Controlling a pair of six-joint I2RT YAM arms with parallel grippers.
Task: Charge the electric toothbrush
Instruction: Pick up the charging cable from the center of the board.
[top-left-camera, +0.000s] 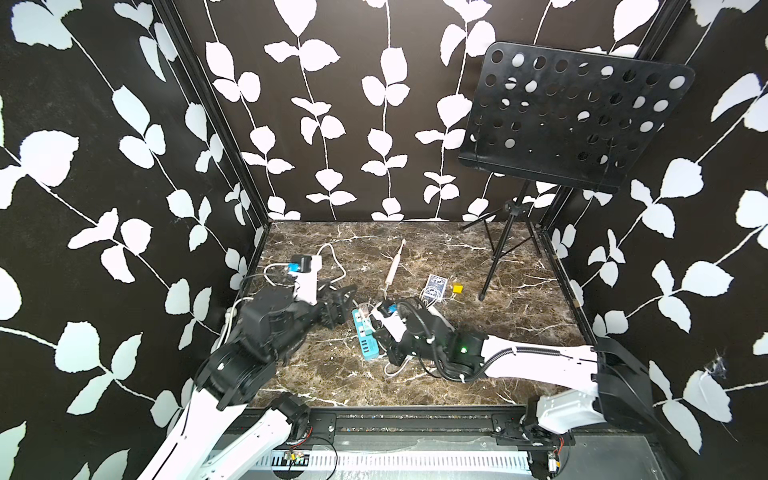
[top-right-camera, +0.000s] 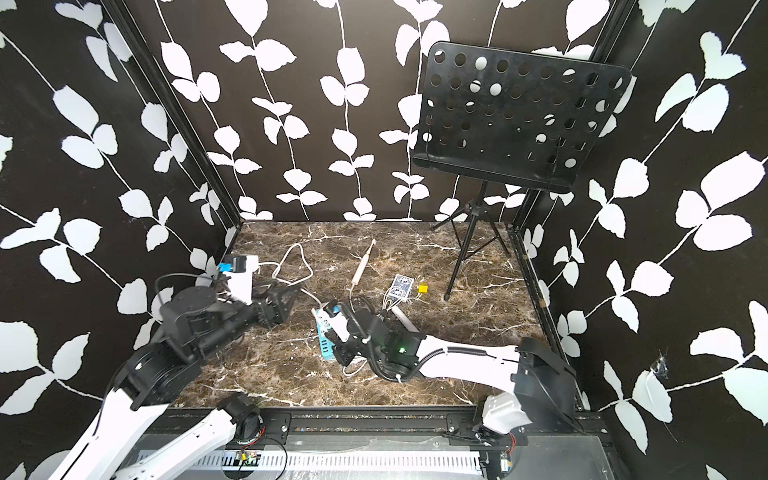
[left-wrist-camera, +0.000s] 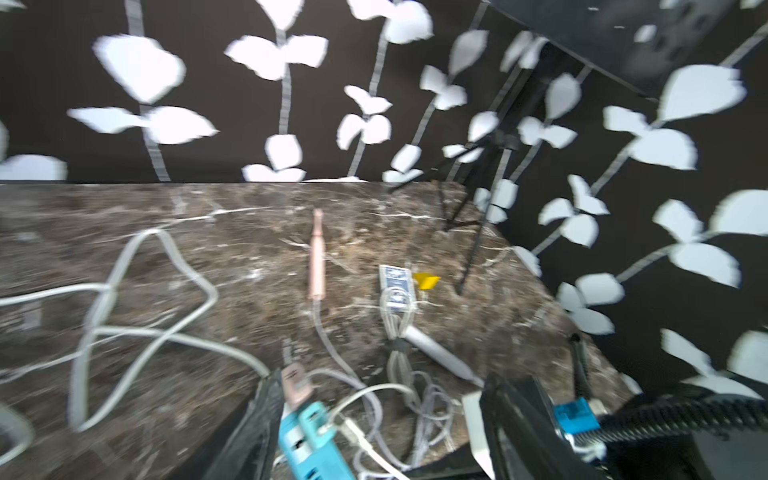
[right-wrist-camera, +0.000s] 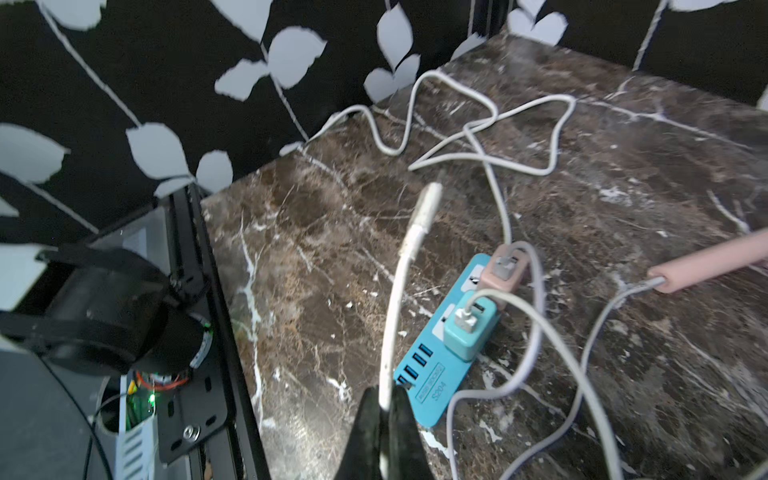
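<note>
Closest to the lens in the right wrist view, the right gripper (right-wrist-camera: 384, 401) is clamped on a white cable (right-wrist-camera: 395, 299). The cable's free plug end points up and away from the jaws, over the marble table (right-wrist-camera: 332, 249). Just beside it lies the teal power strip (right-wrist-camera: 440, 374), with a teal adapter (right-wrist-camera: 469, 328) and a pink adapter (right-wrist-camera: 505, 268) plugged in. The left gripper (top-left-camera: 344, 305) hangs at the strip's other side, its jaws spread and holding nothing. The pink electric toothbrush (top-left-camera: 394, 266) lies flat on the table beyond the strip, apart from both grippers, and a thin grey lead (right-wrist-camera: 602, 316) enters its base. To its right sits a card deck (top-left-camera: 434, 286), with a small yellow block (top-left-camera: 457, 288) just beside it.
</note>
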